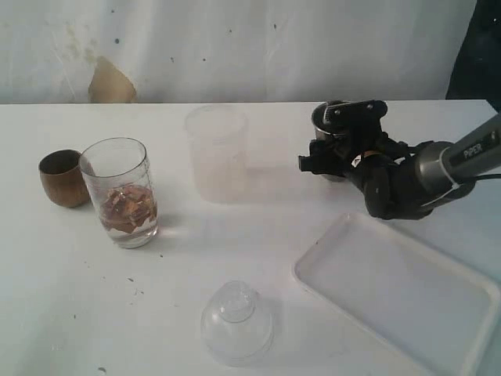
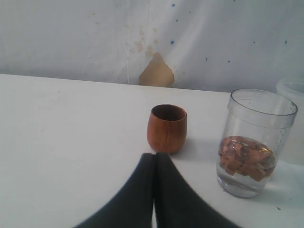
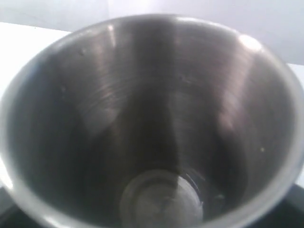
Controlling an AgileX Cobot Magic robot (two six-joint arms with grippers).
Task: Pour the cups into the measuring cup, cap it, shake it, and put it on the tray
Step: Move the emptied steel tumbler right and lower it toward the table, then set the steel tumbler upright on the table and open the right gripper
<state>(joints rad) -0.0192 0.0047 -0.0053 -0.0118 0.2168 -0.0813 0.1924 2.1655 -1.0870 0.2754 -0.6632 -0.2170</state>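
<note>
The brown wooden cup (image 1: 63,178) stands at the far left, a little apart from the clear measuring cup (image 1: 119,192), which holds brown pieces in a little liquid. In the left wrist view my left gripper (image 2: 154,156) is shut and empty, well short of the wooden cup (image 2: 166,128), with the measuring cup (image 2: 251,142) beside it. My right gripper (image 1: 327,157) is closed round the steel tumbler (image 1: 319,117) at the back right. The tumbler's inside (image 3: 156,118) fills the right wrist view and looks nearly empty. The white tray (image 1: 407,298) lies at the front right.
A frosted milky cup (image 1: 217,153) stands at the back middle, between the measuring cup and the steel tumbler. A clear domed lid (image 1: 236,321) lies near the front edge, left of the tray. A pale wall runs behind the table.
</note>
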